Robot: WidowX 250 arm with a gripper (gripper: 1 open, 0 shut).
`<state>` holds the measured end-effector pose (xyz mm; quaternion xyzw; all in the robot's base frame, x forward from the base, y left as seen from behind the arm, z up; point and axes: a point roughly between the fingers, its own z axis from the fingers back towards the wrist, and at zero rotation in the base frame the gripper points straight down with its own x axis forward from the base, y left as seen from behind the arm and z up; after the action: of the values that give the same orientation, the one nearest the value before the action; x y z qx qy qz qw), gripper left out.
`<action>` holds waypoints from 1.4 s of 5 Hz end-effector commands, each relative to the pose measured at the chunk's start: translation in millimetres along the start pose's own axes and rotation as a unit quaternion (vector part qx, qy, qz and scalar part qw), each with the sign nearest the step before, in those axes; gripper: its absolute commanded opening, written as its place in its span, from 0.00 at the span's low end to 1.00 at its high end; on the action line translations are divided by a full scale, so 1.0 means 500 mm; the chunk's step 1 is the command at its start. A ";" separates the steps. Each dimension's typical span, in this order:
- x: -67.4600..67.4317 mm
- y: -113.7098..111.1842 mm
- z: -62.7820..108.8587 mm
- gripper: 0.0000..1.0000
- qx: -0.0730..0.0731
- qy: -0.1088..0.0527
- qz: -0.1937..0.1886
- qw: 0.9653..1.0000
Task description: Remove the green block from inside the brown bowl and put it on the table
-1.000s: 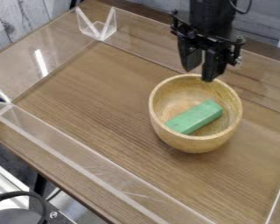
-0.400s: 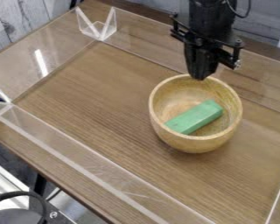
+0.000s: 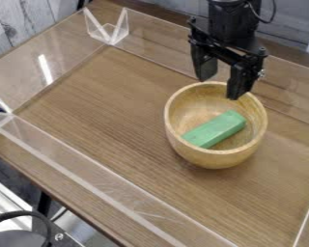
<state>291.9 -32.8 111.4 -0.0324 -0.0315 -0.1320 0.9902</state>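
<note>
The green block (image 3: 215,129) lies flat inside the brown bowl (image 3: 183,135), slanted from lower left to upper right. The bowl stands on the wood-grain table (image 3: 93,106), right of centre. My black gripper (image 3: 227,79) hangs pointing down over the bowl's far rim, above and behind the block. Its two fingers (image 3: 238,81) stand wide apart with nothing between them. It does not touch the block.
Low clear acrylic walls (image 3: 67,154) edge the table on the left, front and back. A clear folded bracket (image 3: 108,27) stands at the back left corner. Bare tabletop lies left of and in front of the bowl.
The fingers closed together about half a second ago and now stand wide apart again. The hand has stayed over the bowl's far rim. The block has not moved.
</note>
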 end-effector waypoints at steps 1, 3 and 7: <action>0.008 0.003 0.003 1.00 0.003 -0.014 -0.003 1.000; 0.005 -0.001 -0.026 1.00 0.004 -0.007 -0.011 1.000; 0.006 0.000 -0.087 1.00 0.005 0.012 -0.022 1.000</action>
<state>291.7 -35.5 57.6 -0.0285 0.0001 -0.1491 0.9884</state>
